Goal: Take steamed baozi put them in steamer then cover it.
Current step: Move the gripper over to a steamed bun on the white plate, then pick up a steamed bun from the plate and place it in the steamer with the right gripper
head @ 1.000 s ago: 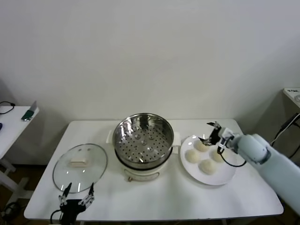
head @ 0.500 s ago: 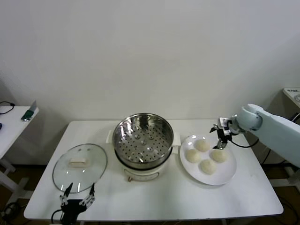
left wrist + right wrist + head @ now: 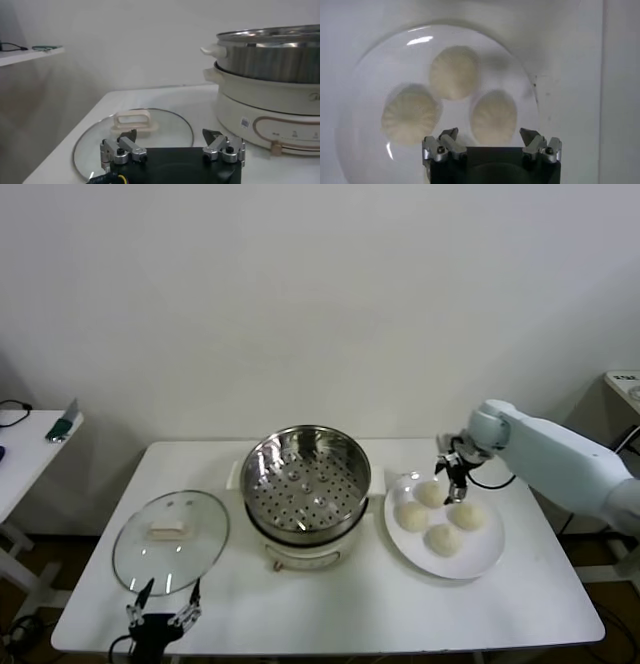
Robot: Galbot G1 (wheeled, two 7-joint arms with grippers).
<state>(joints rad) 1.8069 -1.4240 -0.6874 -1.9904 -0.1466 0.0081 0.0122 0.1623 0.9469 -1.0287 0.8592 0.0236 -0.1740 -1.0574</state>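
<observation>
Four off-white baozi (image 3: 443,515) lie on a white plate (image 3: 478,565) right of the steamer (image 3: 304,480), a shiny steel pot with a perforated tray on a white base; it is empty. My right gripper (image 3: 452,473) hovers open above the plate's far side, over the rear baozi (image 3: 431,493). Its wrist view shows three baozi, the nearest (image 3: 493,116) between its open fingertips (image 3: 489,134). The glass cover (image 3: 170,541) with a cream handle lies flat on the table left of the steamer. My left gripper (image 3: 160,609) is parked open at the table's front left, just short of the cover (image 3: 135,139).
The white table (image 3: 330,614) has bare room in front of the steamer and plate. A side table (image 3: 25,439) with small items stands far left. The steamer's base (image 3: 270,120) is close to the left gripper's right side.
My right arm has swung round and down, and the gripper now hangs over the plate's far edge. The left arm has not moved.
</observation>
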